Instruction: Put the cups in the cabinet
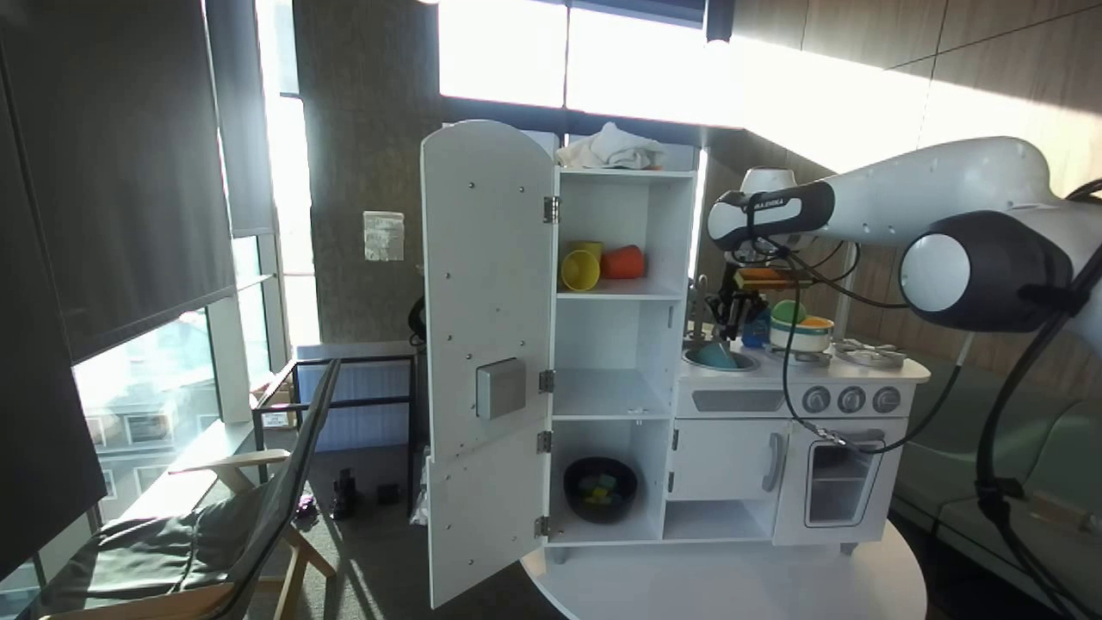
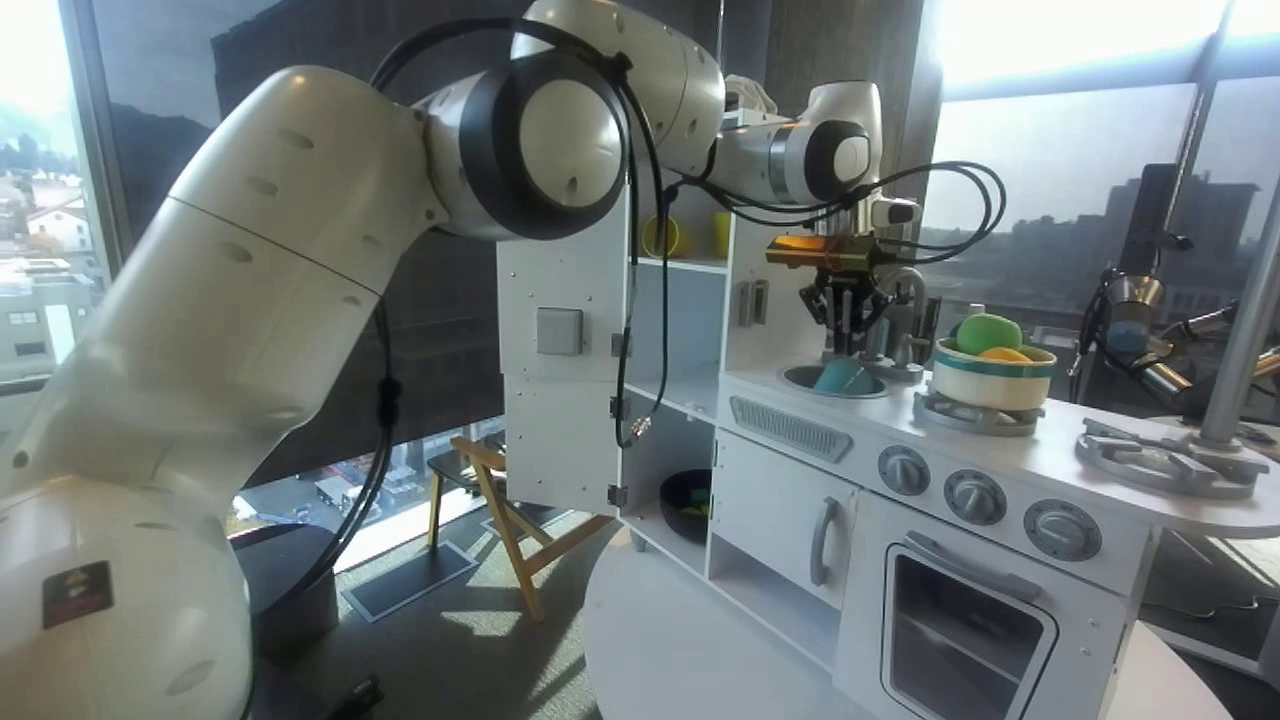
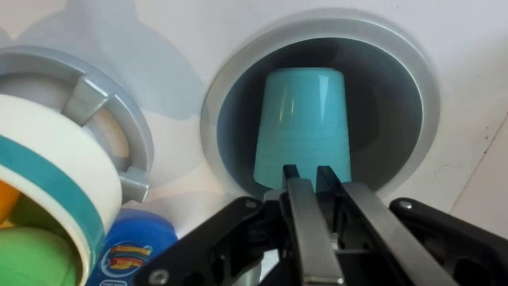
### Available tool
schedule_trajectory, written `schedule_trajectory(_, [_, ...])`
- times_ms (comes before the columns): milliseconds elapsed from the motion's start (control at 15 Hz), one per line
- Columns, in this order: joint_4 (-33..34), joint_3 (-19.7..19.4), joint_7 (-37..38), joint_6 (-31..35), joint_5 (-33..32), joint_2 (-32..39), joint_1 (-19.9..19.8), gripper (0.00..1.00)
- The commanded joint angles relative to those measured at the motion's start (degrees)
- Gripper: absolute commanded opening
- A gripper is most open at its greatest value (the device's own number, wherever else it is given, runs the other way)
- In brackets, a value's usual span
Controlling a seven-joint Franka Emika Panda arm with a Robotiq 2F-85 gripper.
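Observation:
A teal cup [image 3: 303, 115] lies on its side in the round grey sink [image 3: 430, 95], its narrower base away from my gripper [image 3: 306, 169]. In the wrist view the fingertips stand close together at the cup's wide end, and teal fills the thin gap between them. No part of the cup is pinched yet. In an exterior view the white cabinet [image 1: 607, 392] has its door [image 1: 486, 293] swung wide. Its upper shelf holds a yellow cup [image 1: 580, 271] on its side, another yellow cup [image 1: 589, 247] behind it, and an orange cup [image 1: 624, 262].
A cream pot [image 3: 55, 139] with green and orange round things sits on a burner beside the sink. Close by stand a blue bottle [image 3: 139, 226] and the tap [image 2: 918, 290]. The cabinet's bottom compartment has a dark bowl [image 1: 574, 492]. Cables hang loosely from the arm.

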Motion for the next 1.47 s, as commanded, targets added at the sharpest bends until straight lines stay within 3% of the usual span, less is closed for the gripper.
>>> schedule_trajectory(0, [4.53, -0.22, 3.98, 1.39, 0.11, 2.75, 0.73, 0.51])
schedule_trajectory(267, [8.46, -0.42, 7.88, 0.98, -0.29, 6.18, 1.49, 0.83])
schedule_trajectory(467, [11.4, -0.59, 10.74, 0.47, -0.23, 8.96, 1.75, 1.0])
schedule_trajectory(667, [13.53, -1.2, 13.94, -0.29, -0.53, 10.26, 1.23, 1.0])
schedule_trajectory(1067, [11.43, -2.4, 17.61, -2.46, -1.19, 8.4, 0.29, 1.0])
schedule_trajectory(1400, [6.39, -1.87, 10.62, -2.6, -1.37, 5.58, -1.04, 1.0])
